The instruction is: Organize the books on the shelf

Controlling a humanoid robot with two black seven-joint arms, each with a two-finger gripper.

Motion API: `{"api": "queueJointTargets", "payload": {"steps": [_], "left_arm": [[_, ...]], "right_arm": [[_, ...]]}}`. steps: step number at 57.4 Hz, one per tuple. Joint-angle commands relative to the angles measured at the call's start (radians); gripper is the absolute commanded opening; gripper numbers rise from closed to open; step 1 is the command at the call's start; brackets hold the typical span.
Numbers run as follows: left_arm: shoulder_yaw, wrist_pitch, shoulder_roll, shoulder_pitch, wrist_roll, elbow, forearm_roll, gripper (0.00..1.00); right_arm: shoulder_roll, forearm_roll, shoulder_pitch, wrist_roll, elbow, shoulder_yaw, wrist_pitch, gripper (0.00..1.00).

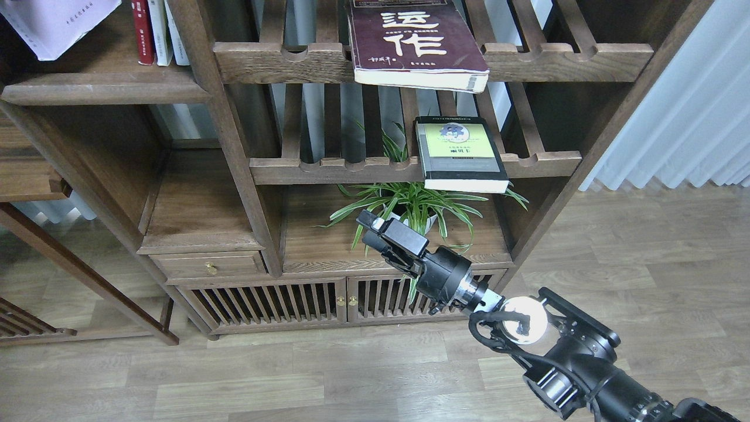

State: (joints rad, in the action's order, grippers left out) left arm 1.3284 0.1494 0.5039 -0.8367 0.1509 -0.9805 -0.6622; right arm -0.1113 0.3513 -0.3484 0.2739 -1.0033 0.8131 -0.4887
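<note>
Right claw (370,224) before potted plant (413,205), grip state unclear; yellow-green book (460,153) on slatted rack (351,170) above.

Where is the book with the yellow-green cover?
In the head view, the yellow-green book lies flat on the lower slatted rack, right of centre, above the plant.

Big dark-brown bookcase (234,152) fills far side, w/ slatted racks (328,117) and notched front rails. Low down: small drawer (205,265) w/ brass knob, slatted cabinet doors (304,302) below it. Spider plant (410,205) sits in open niche, centre. Floor (234,375) is grey-brown wood-look planks. White curtain (691,105) hangs at right. Light even, soft.
</note>
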Motion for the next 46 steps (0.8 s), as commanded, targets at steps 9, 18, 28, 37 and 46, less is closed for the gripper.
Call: {"api": "queueJointTargets", "payload": {"steps": [9,18,28,37,46], "left_arm": [[-0.152,0.001,0.001,-0.127,0.153,0.183,0.000,0.00],[-0.210,0.001,-0.010,-0.188,0.168,0.258,0.000,0.00],[-0.282,0.001,-0.034,-0.251,0.213,0.362,0.000,0.00],[-0.356,0.001,-0.084,-0.286,0.251,0.450,0.000,0.00],[-0.391,0.001,-0.113,-0.303,0.282,0.505,0.000,0.00]], "right_arm": [[0.004,0.000,-0.001,-0.001,0.000,0.001,0.000,0.98],[0.009,0.000,-0.001,-0.001,0.000,0.000,0.000,0.98],[0.030,0.000,-0.003,-0.001,0.000,0.000,0.000,0.98],[0.030,0.000,-0.003,-0.001,0.000,0.000,0.000,0.98],[0.030,0.000,-0.001,-0.001,0.000,0.000,0.000,0.98]]}}
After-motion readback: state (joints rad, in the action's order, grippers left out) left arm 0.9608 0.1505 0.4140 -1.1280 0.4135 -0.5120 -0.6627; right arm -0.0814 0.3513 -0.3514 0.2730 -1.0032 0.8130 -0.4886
